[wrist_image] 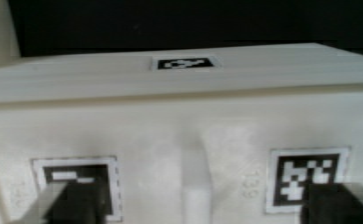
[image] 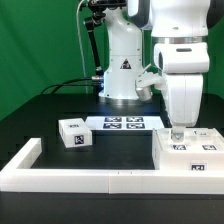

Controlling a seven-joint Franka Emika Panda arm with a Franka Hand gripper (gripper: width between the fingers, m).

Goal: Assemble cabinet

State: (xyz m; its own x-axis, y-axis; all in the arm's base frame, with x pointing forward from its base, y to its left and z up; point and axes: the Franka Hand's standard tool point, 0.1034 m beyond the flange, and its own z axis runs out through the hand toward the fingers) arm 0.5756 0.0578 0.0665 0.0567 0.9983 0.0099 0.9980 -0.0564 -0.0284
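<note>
The large white cabinet body lies at the exterior view's right, against the rim bar, with square tags on its top. My gripper hangs straight down right over its top face. In the wrist view the body fills the picture, with one tag on its far face and two on the near one. My gripper is open, its dark fingertips wide apart over the two near tags, with a raised white ridge on the body between them. A smaller white tagged block sits apart at the exterior view's left.
The marker board lies flat in front of the robot's base. A long low white rim bar runs along the front, with a short arm turning back at the exterior view's left. Green backdrop behind.
</note>
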